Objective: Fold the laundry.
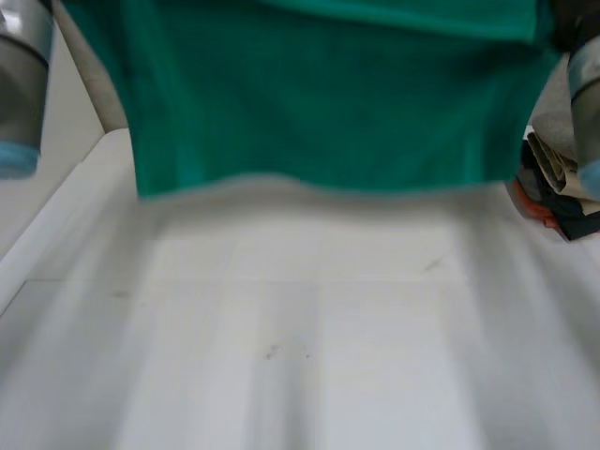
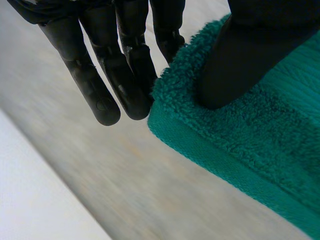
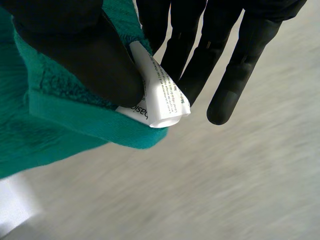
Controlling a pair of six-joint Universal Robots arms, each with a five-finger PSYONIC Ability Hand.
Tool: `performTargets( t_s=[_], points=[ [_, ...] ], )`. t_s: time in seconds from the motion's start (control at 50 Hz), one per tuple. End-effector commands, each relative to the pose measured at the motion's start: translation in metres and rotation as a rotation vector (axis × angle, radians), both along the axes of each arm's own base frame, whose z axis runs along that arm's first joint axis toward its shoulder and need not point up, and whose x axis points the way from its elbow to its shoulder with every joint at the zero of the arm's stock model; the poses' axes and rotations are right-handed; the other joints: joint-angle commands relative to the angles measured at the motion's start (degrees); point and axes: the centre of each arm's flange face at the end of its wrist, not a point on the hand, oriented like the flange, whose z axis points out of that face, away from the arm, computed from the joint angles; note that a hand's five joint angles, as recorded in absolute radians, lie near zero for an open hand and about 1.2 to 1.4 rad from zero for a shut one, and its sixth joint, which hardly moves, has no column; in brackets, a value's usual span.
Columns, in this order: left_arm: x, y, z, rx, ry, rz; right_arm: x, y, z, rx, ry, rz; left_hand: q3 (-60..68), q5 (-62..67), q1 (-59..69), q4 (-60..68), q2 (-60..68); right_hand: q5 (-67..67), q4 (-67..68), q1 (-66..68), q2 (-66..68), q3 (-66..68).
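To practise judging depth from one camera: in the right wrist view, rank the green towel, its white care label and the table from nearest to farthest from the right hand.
1. green towel: its corner is pinched under the thumb of the right hand.
2. white care label: at the thumb's tip on that corner, too close to call against the towel.
3. table: beneath the hand, apart from it.

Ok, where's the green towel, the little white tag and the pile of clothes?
green towel (image 1: 328,103): head view, middle of the hanging cloth.
white tag (image 3: 165,95): right wrist view, its printed face.
pile of clothes (image 1: 548,169): head view, the beige piece on top.
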Motion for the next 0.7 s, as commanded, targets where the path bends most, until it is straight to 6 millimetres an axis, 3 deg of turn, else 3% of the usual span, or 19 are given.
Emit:
performTargets(
  t_s=[0.02,0.12,0.18,0.2,0.22,0.32,0.34,0.38,0.42,0.5,0.56,0.58,0.64,0.7],
  points=[
    [0.004,0.001,0.011,-0.056,0.045,0.011,0.005,-0.002,0.027,-0.188,-0.051,0.03,11.59,13.9,14.76,11.15,11.33,11.53,11.21,14.71,12.01,11.49],
    [0.008,0.006,-0.034,0.095,0.035,-0.003,0.006,-0.003,-0.007,-0.077,-0.05,0.07,11.59,13.9,14.76,11.15,11.33,11.53,11.21,14.71,12.01,11.49],
    [0.01,0.014,-0.075,0.22,0.029,-0.019,0.006,0.0,-0.028,0.006,-0.043,0.094,11.59,13.9,14.76,11.15,11.33,11.53,11.21,14.71,12.01,11.49],
    [0.009,0.017,-0.086,0.25,0.025,-0.026,0.007,0.004,-0.047,0.089,-0.025,0.12,11.59,13.9,14.76,11.15,11.33,11.53,11.21,14.71,12.01,11.49],
    [0.009,0.022,-0.106,0.31,0.018,-0.033,0.007,0.006,-0.055,0.121,-0.018,0.13,11.59,13.9,14.76,11.15,11.33,11.53,11.21,14.71,12.01,11.49],
    [0.008,0.033,-0.155,0.418,-0.004,-0.046,0.008,0.022,-0.118,0.398,0.017,0.191,11.59,13.9,14.76,11.15,11.33,11.53,11.21,14.71,12.01,11.49],
    [0.009,0.034,-0.165,0.437,-0.01,-0.044,0.008,0.025,-0.142,0.498,0.019,0.191,11.59,13.9,14.76,11.15,11.33,11.53,11.21,14.71,12.01,11.49],
    [0.008,0.037,-0.192,0.491,-0.026,-0.044,0.006,0.03,-0.162,0.594,0.019,0.184,11.59,13.9,14.76,11.15,11.33,11.53,11.21,14.71,12.01,11.49],
    [0.007,0.039,-0.205,0.525,-0.036,-0.044,0.004,0.037,-0.186,0.729,0.017,0.173,11.59,13.9,14.76,11.15,11.33,11.53,11.21,14.71,12.01,11.49],
    [0.007,0.044,-0.222,0.571,-0.047,-0.049,-0.002,0.042,-0.204,0.88,-0.033,0.134,11.59,13.9,14.76,11.15,11.33,11.53,11.21,14.71,12.01,11.49],
    [0.008,0.047,-0.226,0.586,-0.047,-0.047,-0.015,0.036,-0.203,0.918,-0.147,0.093,11.59,13.9,14.76,11.15,11.33,11.53,11.21,14.71,12.01,11.49],
    [0.007,0.048,-0.227,0.588,-0.048,-0.049,-0.026,0.031,-0.201,0.934,-0.253,0.071,11.59,13.9,14.76,11.15,11.33,6.76,6.44,9.94,7.24,6.72],
    [0.009,0.051,-0.225,0.588,-0.046,-0.048,-0.032,0.028,-0.199,0.948,-0.365,0.071,11.59,13.9,14.76,11.15,11.33,-12.24,-12.56,-9.06,-11.76,-12.28],
    [0.008,0.053,-0.224,0.586,-0.045,-0.051,-0.031,0.031,-0.195,0.966,-0.431,0.11,11.59,13.9,14.76,11.15,11.33,-16.0,-16.31,-12.82,-15.52,-16.03]
  ],
)
